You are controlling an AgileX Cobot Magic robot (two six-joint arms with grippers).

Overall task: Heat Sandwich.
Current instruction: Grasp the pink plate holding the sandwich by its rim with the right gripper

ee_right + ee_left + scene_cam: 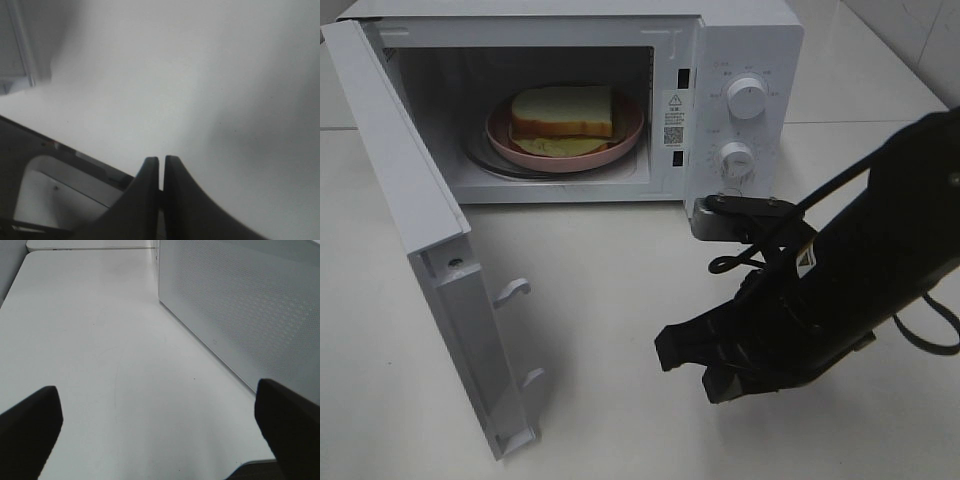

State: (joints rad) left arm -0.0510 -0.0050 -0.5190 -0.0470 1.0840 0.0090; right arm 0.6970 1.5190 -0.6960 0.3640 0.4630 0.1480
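The microwave door [430, 250] stands swung wide on the left, its inner face turned towards the cavity and its latch hooks [512, 291] pointing right. The left gripper [156, 387] shows only in its own wrist view: its two dark fingers [30, 425] are spread as wide as the frame and have hold of nothing. It hangs over the bare white table [100, 340], beside the perforated outer wall of the microwave [240, 305].

Inside the cavity, the pink plate [502, 138] rests on the glass turntable [480, 160]. The sandwich [563, 110] lies flat on the plate. Its long axis runs left to right, about parallel to the oven's opening, with a tan crust edge facing out towards the front. A yellow-green layer [560, 147] shows just in front of the top slice; the shade of the cavity makes it hard to say whether a lower slice lies under it.

To the right is the control panel with an upper knob [748, 98] and a lower knob [736, 160]. Further right and nearer the front, the right gripper [161, 162] hovers above the table, close to the oven. Its fingers are pressed almost together, only a hairline slit between them, and nothing is in their grasp.
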